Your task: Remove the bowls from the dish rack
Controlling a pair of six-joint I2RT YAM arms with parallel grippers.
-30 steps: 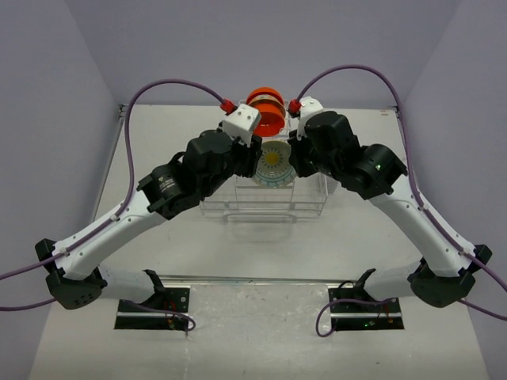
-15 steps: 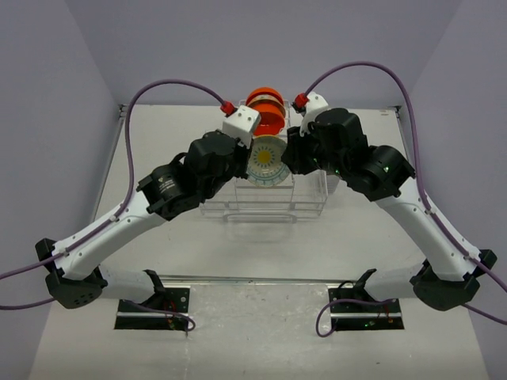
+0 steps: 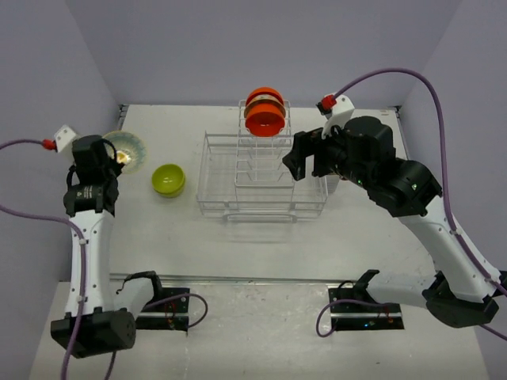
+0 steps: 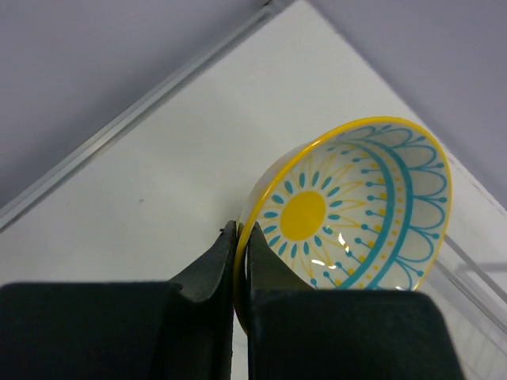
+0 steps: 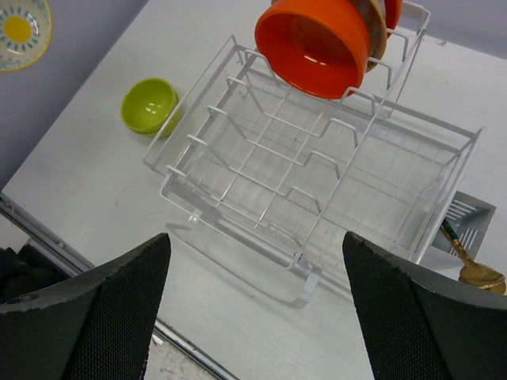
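A cream bowl (image 4: 356, 206) with a yellow flower and teal pattern is pinched by its rim in my left gripper (image 4: 240, 233), which is shut on it. It hangs tilted over the table's far left, bowl (image 3: 127, 150) beside the gripper (image 3: 117, 156). A lime-green bowl (image 3: 169, 179) sits on the table left of the white wire dish rack (image 3: 261, 198). Orange-red bowls (image 3: 264, 117) stand on edge in the rack's taller slotted section. My right gripper (image 3: 295, 162) hovers over the rack's right side, open and holding nothing (image 5: 255, 237). Its view takes in an orange bowl (image 5: 313, 43), the green bowl (image 5: 149, 105) and the rack (image 5: 238, 210).
A small grey cutlery cup (image 5: 459, 218) hangs on the rack's right side with a gold spoon (image 5: 475, 273) in it. The table's raised left edge (image 4: 142, 111) runs close by the held bowl. Purple cables loop above both arms.
My left arm swung from the rack to the far left, carrying the patterned bowl. The right gripper opened and rose a little, off the bowl.
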